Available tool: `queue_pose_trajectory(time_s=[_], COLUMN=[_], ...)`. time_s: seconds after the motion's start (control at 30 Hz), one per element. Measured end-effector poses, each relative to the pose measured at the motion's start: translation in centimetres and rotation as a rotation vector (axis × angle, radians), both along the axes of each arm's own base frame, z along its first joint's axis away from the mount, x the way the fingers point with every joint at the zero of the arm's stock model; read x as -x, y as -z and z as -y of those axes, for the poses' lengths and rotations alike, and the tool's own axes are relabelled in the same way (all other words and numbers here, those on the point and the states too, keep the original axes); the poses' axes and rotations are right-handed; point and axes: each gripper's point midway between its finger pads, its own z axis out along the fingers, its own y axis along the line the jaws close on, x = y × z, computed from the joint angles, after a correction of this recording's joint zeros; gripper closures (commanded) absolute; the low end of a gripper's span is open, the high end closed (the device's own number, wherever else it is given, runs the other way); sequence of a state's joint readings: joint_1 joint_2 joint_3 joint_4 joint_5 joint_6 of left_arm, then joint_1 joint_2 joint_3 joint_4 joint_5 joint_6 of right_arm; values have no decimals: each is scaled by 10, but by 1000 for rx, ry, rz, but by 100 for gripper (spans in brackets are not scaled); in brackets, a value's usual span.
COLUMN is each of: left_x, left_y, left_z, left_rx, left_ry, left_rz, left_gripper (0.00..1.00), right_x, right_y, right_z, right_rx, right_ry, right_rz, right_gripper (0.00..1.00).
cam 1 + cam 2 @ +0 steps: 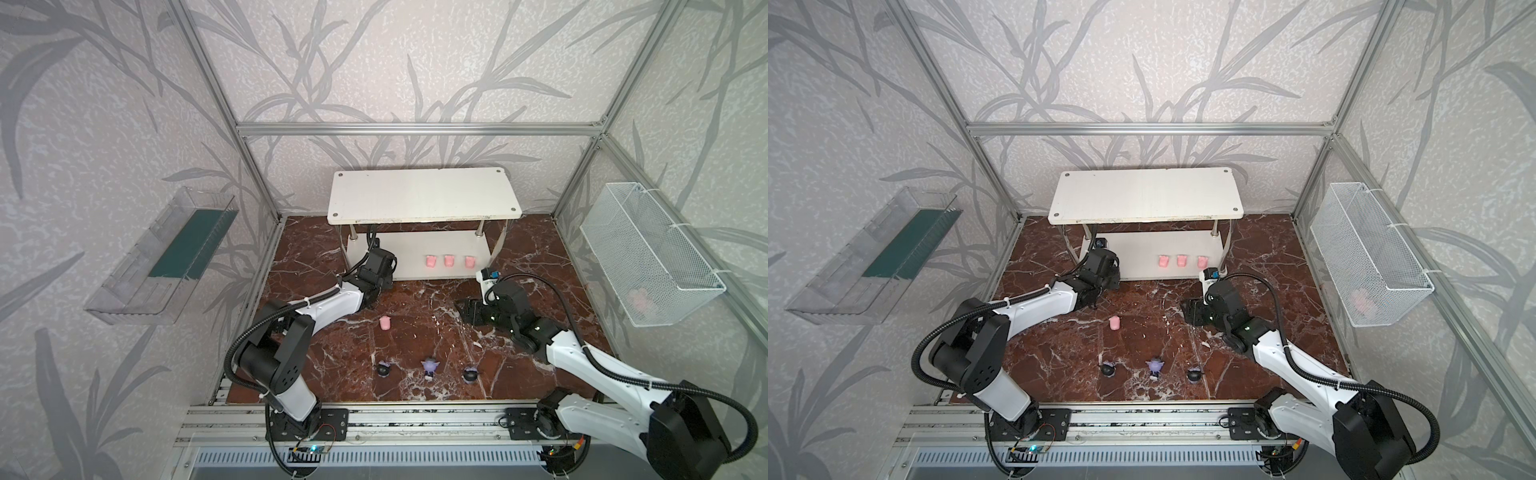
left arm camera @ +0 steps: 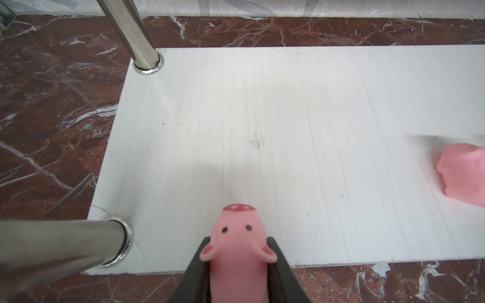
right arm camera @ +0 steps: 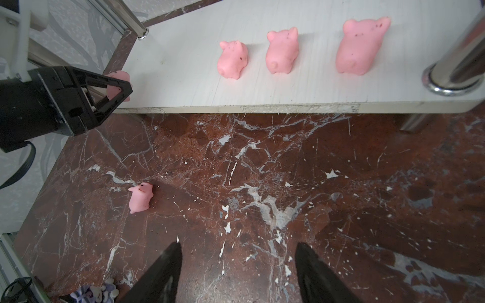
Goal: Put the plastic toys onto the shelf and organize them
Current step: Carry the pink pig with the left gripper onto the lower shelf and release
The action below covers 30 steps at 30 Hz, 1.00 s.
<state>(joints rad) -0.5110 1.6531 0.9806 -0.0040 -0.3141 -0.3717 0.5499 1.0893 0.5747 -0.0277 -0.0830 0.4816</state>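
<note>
Three pigs lined on shelf lower board, right side. Left gripper clamped on fourth pig at board's near left edge. Right gripper apart, empty. Pig likely soft, light: pinch mid-body gently. Fifth pig, three figurines on bench.

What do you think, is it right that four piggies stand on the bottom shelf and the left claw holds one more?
Not quite. Only three piglets stand on the shelf's bottom board, not four; the right wrist view shows them in a row. The rest is right: the left gripper does hold one more piglet.
</note>
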Motion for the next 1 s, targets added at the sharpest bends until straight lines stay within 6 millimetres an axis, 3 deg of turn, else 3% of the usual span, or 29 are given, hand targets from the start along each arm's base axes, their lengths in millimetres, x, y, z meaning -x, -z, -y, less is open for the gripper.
queue_pose_trajectory(time_s=[0.37,1.0], left_x=[-16,-28], left_y=[7,19], left_z=[5,-10], left_rx=[-22,-21], left_ry=[13,-42], left_rz=[2,-9], left_gripper=[68,68], right_x=[0,1], right_y=[0,9], right_z=[1,6], right_rx=[-3,3], right_ry=[0,10], right_rz=[-1,-22], right_gripper=[31,31])
